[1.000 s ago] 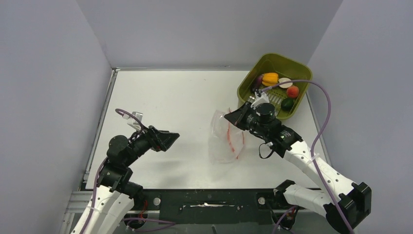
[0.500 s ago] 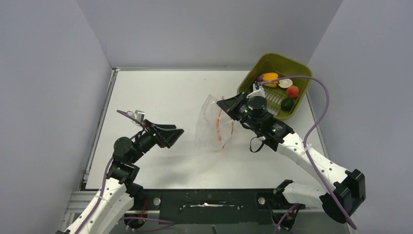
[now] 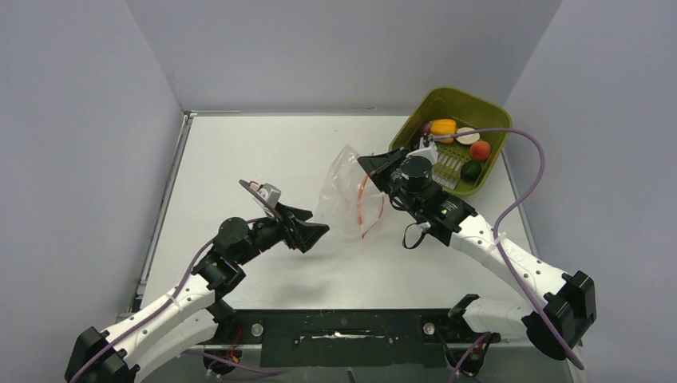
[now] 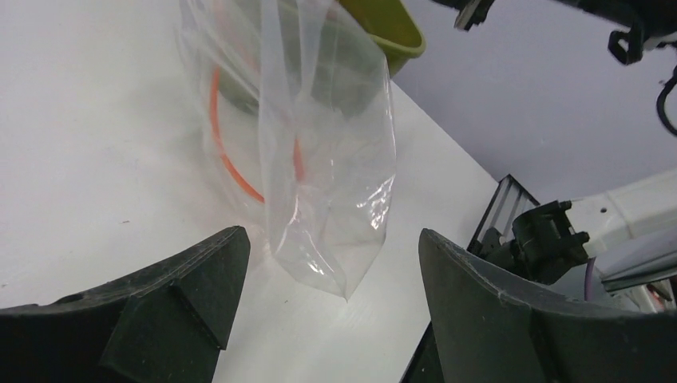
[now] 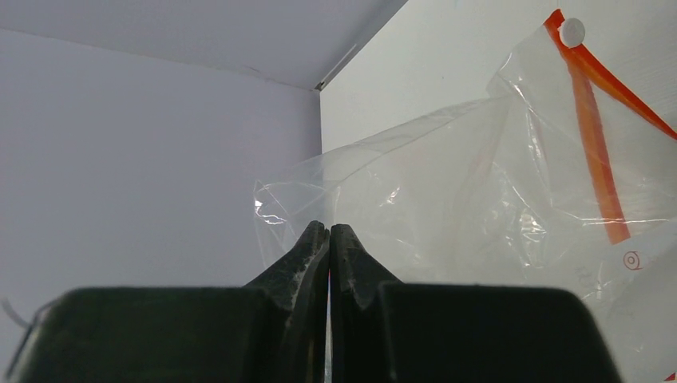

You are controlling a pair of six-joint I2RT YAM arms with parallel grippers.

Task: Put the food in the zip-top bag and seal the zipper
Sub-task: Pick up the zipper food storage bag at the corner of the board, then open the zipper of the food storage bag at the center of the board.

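the clear crinkly plastic zip-top bag (image 3: 345, 195) hangs near the centre of the overhead frame, its lower corner in the air above the white table (image 3: 263, 152); its thin red-orange zipper strip (image 3: 369, 209) curves loosely down the bag's right side; the right gripper (image 3: 363, 163) has its fingers pressed together on the bag's upper edge; the left gripper (image 3: 318, 231), just lower left of the bag, has its fingers spread wide, gripping nothing; the small toy foods (image 3: 455, 144) lie in the olive-green plastic basket (image 3: 409, 126) at upper right

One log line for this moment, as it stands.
right tool: shut on zip-top bag, bag hanging | left tool: open, facing bag | food: in green basket | bag: empty
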